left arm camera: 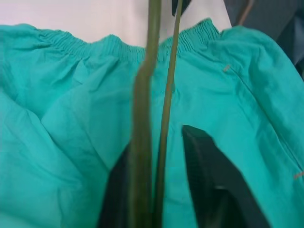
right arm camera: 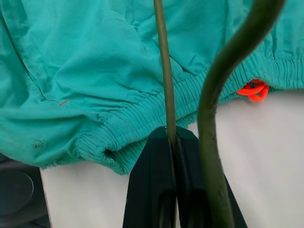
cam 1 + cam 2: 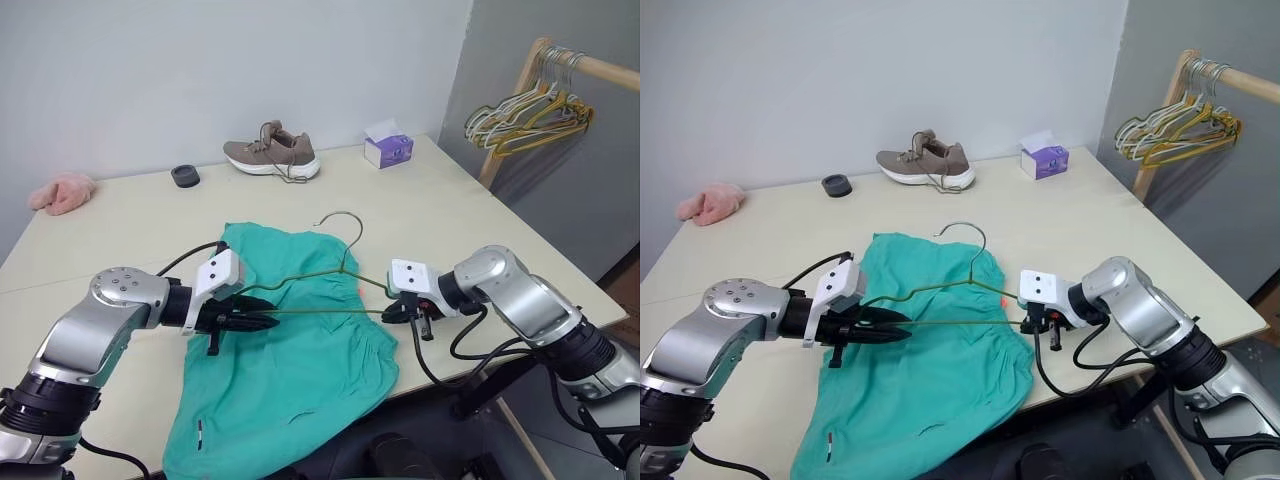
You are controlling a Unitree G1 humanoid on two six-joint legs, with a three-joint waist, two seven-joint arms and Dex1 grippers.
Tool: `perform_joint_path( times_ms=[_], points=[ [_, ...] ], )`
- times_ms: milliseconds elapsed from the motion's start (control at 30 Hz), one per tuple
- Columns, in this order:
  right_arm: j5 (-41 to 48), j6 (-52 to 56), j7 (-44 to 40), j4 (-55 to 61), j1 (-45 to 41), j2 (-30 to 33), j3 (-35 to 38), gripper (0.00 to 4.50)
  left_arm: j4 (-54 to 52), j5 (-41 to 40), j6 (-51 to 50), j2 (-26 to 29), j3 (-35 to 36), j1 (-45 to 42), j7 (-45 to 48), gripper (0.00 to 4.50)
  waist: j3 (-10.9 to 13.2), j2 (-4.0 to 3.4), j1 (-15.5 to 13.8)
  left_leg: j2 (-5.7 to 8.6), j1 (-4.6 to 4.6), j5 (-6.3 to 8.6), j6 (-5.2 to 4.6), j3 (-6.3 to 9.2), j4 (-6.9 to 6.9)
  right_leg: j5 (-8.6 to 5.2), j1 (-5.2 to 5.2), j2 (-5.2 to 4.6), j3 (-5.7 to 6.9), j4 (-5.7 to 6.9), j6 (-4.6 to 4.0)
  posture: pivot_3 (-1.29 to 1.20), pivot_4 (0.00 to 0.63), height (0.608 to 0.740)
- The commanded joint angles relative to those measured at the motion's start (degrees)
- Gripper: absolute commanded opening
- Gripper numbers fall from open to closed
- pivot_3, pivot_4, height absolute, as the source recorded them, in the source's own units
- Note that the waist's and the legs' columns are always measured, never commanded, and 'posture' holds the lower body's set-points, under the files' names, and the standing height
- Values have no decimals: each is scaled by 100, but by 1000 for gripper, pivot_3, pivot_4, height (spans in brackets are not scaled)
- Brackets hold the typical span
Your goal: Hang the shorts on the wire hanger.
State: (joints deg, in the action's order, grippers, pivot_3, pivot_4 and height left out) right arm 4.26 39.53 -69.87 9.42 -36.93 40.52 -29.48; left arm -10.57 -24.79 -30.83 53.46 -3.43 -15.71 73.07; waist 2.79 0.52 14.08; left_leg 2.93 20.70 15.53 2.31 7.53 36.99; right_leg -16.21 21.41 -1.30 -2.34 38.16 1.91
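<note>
The shorts (image 3: 290, 370), teal-green with a gathered waistband, lie flat at the near edge of the cream table (image 3: 450, 220), their long axis running from the waistband on the robot's right to the leg hems on its left. Just above them the olive wire hanger (image 3: 335, 290) is held roughly level, its bottom bar stretched between the 2 arms and its hook pointing toward the far side of the table. The right gripper (image 2: 172, 142) is pinched tight on the bottom bar beside the waistband; the left gripper (image 3: 262, 321) has its fingers parted around the hanger's other end. The step likely demands a firm right-hand hold while the wire is fed into the waistband opening.
</note>
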Motion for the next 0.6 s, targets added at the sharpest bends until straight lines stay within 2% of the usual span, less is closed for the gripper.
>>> perform_joint_path(
  times_ms=[33, 200, 467, 600],
  points=[
    [138, 37, 10, 219, 41, 164, 352, 0, 88, -129, 51, -15, 314, -24, -53, 2236, 0, 0, 0, 0, 0, 0, 0, 0, 0, 0, 0, 0, 0, 0, 0, -261, 0, 740],
    [352, 203, -39, 357, 285, 464, 621, 0, 444, -231, 80, -162, 720, -57, -320, 3802, -1, 0, -3, 0, 1, 0, 0, 1, 0, 0, 0, -1, 1, -1, 0, -265, 0, 740],
    [739, 731, 209, 667, 1037, 944, 1360, 0, 991, -278, 51, -101, 1145, 133, -399, 3802, -3, 2, 5, 1, 1, 0, 0, 0, 1, 0, 0, -2, 0, -1, 0, -289, 0, 740],
    [986, 1111, 465, 902, 1604, 1157, 1911, 0, 1223, -222, 84, -124, 1184, 200, -413, 4466, -3, 1, 5, 1, 3, 0, 0, 0, 1, 0, 1, -2, 1, -1, 0, -314, 0, 740]
  ],
)
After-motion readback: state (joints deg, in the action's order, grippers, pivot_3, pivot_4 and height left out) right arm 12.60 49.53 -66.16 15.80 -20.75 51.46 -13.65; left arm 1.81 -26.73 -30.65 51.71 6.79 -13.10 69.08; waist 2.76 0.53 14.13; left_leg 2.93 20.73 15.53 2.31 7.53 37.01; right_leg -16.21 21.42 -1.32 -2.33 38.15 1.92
